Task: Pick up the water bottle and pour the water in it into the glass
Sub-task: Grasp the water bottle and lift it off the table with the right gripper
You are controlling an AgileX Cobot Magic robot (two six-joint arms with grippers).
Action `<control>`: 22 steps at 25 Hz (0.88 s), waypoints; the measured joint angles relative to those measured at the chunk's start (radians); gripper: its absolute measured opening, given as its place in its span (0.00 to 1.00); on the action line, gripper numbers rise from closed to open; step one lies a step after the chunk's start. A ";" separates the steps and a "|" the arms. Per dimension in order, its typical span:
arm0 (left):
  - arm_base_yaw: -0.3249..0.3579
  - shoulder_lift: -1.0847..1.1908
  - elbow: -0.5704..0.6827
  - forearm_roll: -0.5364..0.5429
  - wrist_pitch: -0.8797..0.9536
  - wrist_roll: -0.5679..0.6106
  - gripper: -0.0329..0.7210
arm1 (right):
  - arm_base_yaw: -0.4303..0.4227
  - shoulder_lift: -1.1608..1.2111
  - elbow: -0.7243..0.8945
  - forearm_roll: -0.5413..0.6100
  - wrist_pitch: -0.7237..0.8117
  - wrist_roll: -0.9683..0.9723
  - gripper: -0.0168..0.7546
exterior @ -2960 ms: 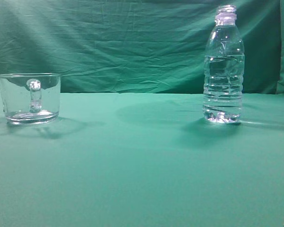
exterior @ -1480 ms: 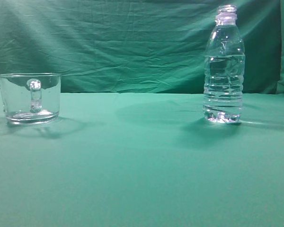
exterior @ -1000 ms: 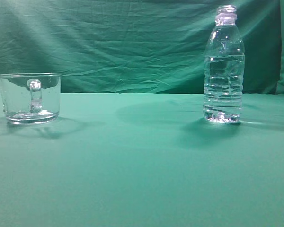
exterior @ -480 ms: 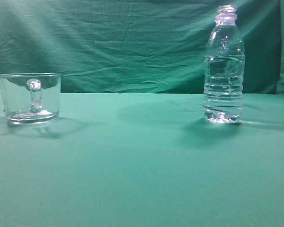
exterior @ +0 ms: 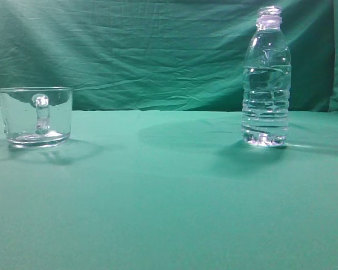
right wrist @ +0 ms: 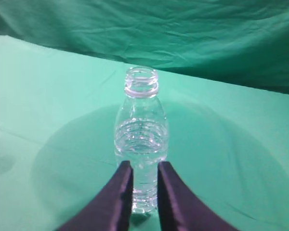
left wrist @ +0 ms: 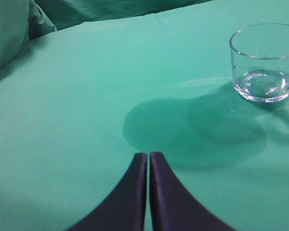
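Exterior view: green cloth (exterior: 169, 214) covers table and wrinkled backdrop (exterior: 146, 50).

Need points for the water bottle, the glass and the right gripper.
water bottle (exterior: 265, 90), exterior view, on its ribbed middle.
glass (exterior: 22, 112), exterior view, on its clear side wall left of the handle.
right gripper (right wrist: 144, 180), right wrist view, midway between its fingertips, in front of the bottle.

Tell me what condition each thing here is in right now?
water bottle: upright, uncapped, untouched.
water: inside the bottle, filling roughly two thirds.
glass: upright, looks empty, untouched.
left gripper: jaws shut, holding nothing.
right gripper: jaws slightly apart, holding nothing, lined up with the bottle.
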State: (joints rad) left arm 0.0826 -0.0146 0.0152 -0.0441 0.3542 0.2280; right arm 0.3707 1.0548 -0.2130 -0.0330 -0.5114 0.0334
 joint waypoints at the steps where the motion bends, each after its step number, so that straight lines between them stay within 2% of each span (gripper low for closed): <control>1: 0.000 0.000 0.000 0.000 0.000 0.000 0.04 | 0.001 0.037 -0.014 -0.003 -0.014 -0.005 0.24; 10: 0.000 0.000 0.000 0.000 0.000 0.000 0.04 | 0.001 0.282 -0.113 -0.007 -0.137 -0.021 0.84; 11: 0.000 0.000 0.000 0.000 0.000 0.000 0.04 | 0.001 0.303 -0.123 -0.007 -0.137 -0.021 0.87; 14: 0.000 0.000 0.000 0.000 0.000 0.000 0.04 | 0.001 0.339 -0.145 -0.007 -0.142 -0.022 0.86; 15: 0.000 0.000 0.000 0.000 0.000 0.000 0.04 | 0.001 0.376 -0.155 -0.009 -0.174 -0.022 0.91; 22: 0.000 0.000 0.000 0.000 0.000 0.000 0.04 | 0.001 0.511 -0.166 -0.009 -0.322 -0.022 0.89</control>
State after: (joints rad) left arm 0.0826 -0.0146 0.0152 -0.0441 0.3542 0.2280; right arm 0.3721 1.5654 -0.3795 -0.0415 -0.8331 0.0109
